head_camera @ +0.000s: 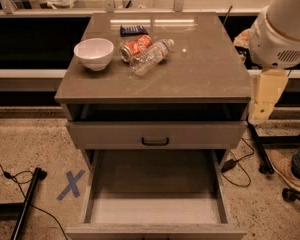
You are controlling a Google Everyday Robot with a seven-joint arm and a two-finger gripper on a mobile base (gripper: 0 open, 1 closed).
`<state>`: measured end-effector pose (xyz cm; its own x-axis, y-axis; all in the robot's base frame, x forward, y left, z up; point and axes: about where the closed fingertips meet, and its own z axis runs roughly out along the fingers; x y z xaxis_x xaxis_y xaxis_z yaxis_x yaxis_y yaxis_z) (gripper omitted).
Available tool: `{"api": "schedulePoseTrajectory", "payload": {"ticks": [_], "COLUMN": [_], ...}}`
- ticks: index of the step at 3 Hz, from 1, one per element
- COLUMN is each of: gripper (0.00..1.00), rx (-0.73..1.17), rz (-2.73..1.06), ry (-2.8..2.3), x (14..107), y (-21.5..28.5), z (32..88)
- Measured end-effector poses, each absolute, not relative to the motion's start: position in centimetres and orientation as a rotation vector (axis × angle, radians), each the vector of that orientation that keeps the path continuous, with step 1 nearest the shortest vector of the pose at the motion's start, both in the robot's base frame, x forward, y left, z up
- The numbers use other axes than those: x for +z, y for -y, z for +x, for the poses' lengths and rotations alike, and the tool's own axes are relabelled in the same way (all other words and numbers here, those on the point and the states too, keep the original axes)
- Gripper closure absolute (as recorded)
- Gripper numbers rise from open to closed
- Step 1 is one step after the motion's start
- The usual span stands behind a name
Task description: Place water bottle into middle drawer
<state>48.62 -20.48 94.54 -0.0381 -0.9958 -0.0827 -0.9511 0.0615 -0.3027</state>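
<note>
The water bottle (151, 57) lies on its side on the cabinet top (205, 69), its white cap pointing to the back right, and it touches an orange soda can (135, 48). The middle drawer (155, 206) is pulled out at the bottom front, and nothing lies on its pale floor. My arm's white housing (282, 29) is at the right edge. My gripper (262, 101) hangs as a beige part beside the cabinet's right front corner, well right of the bottle and apart from it.
A white bowl (94, 53) stands left of the can, and a blue packet (133, 29) lies behind it. A closed grey drawer front with a black handle (155, 141) is above the open drawer. A person's shoe (285, 170), cables and a blue floor cross (71, 184) surround the cabinet.
</note>
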Motion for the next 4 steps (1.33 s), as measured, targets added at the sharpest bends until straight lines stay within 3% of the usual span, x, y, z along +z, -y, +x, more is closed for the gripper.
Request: {"api": "schedulePoseTrajectory", "payload": {"ticks": [2, 4], "gripper": [0.00, 0.00], "rx": [-0.387, -0.315], "rz": [-2.269, -2.462], "ry": [-1.770, -1.532], "x": [94.7, 94.1], "y": [18.0, 13.1], "z": [58.5, 66.4]}}
